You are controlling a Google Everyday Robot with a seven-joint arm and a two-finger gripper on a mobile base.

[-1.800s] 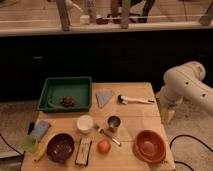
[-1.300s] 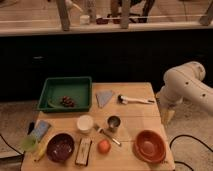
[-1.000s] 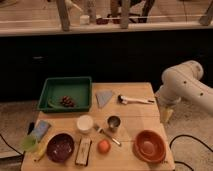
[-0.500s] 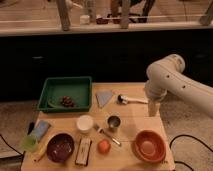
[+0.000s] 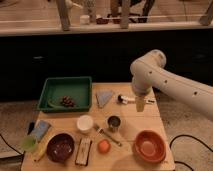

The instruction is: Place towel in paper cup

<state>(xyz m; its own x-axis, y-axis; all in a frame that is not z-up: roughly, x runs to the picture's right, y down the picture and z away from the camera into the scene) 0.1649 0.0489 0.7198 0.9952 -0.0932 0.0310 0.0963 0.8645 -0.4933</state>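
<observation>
We are on the approach: our pincer [image 5: 139, 105] hangs wide open and empty over the light wooden table [image 5: 150, 120]. The small thin grey-blue cloth towel [image 5: 104, 96] lies flat to its left in view. The short white round paper cup [image 5: 85, 123] sits farther left, nearer us. Next we should shift over, descend and pinch the white-handled utensil.

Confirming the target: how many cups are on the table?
3: paper cup mid-table, metal cup beside it, green cup front-left. Gripper hovers over the far right.

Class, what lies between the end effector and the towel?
In the camera view, a white-handled utensil lies between the towel and the end effector, which hangs by its handle end.
</observation>
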